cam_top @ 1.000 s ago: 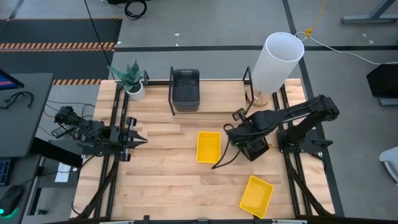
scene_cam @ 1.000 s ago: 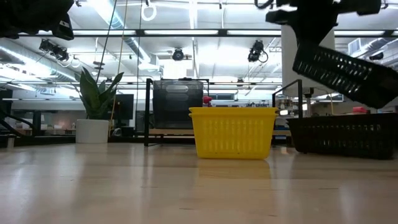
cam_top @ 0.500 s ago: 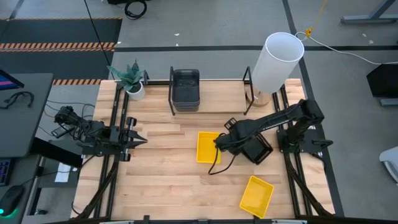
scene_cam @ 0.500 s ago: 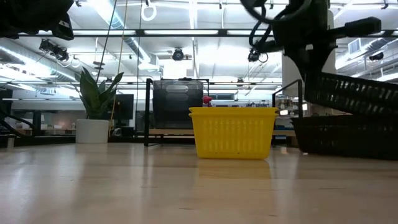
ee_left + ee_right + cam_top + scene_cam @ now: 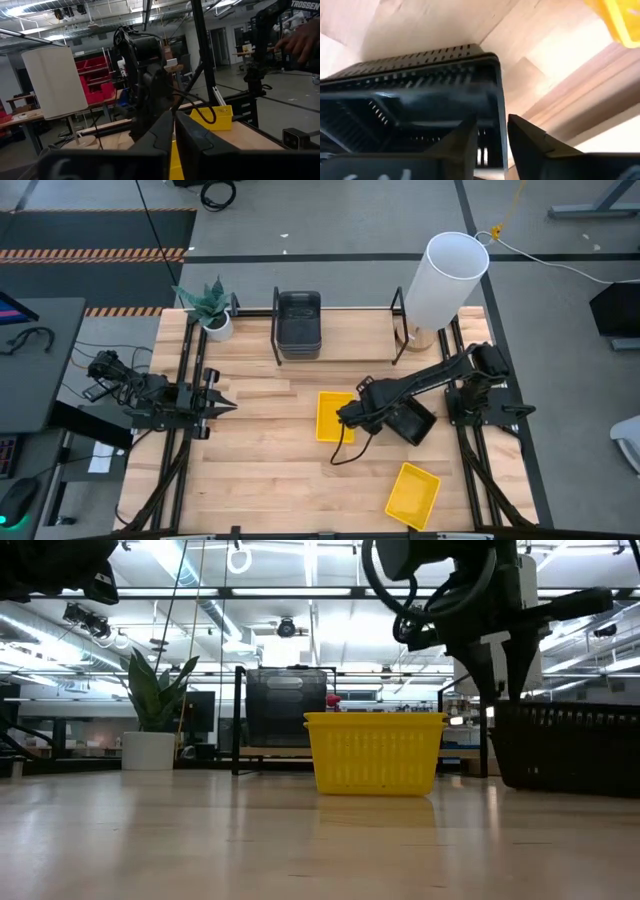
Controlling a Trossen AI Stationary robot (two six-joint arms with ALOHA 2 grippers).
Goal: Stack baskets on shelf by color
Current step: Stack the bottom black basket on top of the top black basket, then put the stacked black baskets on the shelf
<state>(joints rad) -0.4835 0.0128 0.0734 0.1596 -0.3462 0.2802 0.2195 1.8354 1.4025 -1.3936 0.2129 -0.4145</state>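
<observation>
The right claw hangs low over the middle of the light-wood counter, its fingers parted astride the rim of the black perforated plastic basket, which sits flat on the counter just right of an upright bright yellow plastic basket. A second yellow basket lies near the front edge, and dark grey rounded baskets sit on the wooden shelf at the back. The left claw waits at the counter's left side, pressed together and holding nothing.
</observation>
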